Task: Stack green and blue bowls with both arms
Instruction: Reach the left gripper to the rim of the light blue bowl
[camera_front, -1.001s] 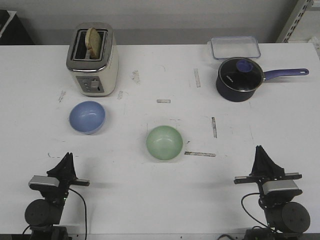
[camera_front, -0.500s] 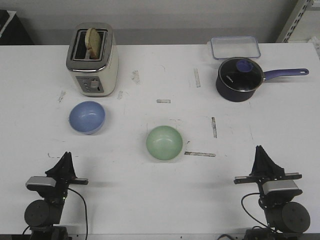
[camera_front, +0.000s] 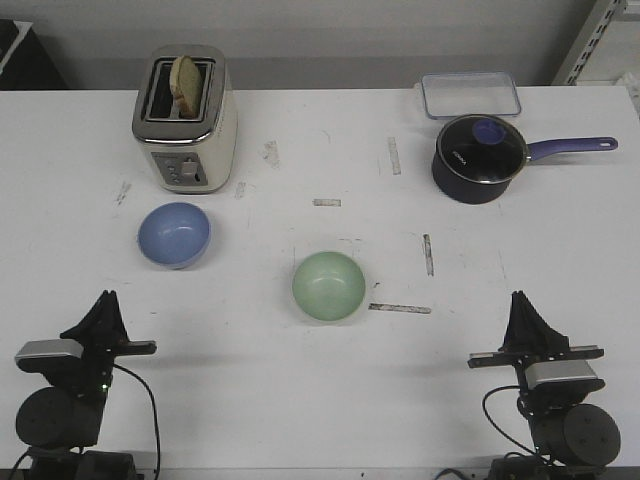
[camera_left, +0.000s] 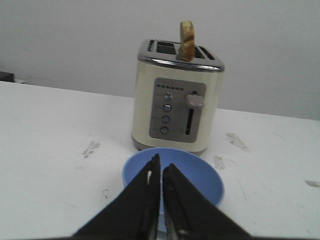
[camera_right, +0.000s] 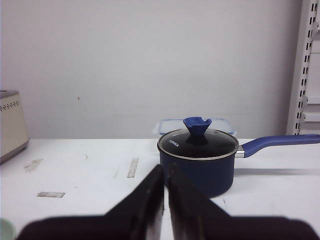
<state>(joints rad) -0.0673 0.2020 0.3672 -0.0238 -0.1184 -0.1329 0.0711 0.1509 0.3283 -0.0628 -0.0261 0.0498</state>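
Observation:
The blue bowl (camera_front: 175, 234) sits upright on the table's left side, in front of the toaster; it also shows in the left wrist view (camera_left: 200, 175). The green bowl (camera_front: 328, 285) sits upright near the table's middle. My left gripper (camera_front: 106, 297) is shut and empty at the front left, pointing at the blue bowl from well short of it; in the left wrist view (camera_left: 161, 164) its tips overlap the bowl. My right gripper (camera_front: 518, 296) is shut and empty at the front right; it also shows in the right wrist view (camera_right: 165, 170). Only a sliver of green shows there.
A cream toaster (camera_front: 186, 118) with a bread slice stands at the back left. A dark saucepan (camera_front: 480, 157) with a purple handle and a clear lidded box (camera_front: 470, 95) stand at the back right. Tape marks dot the white table (camera_front: 300, 380).
My left arm has swung left and risen a little, still shut. The right arm and both bowls have not moved.

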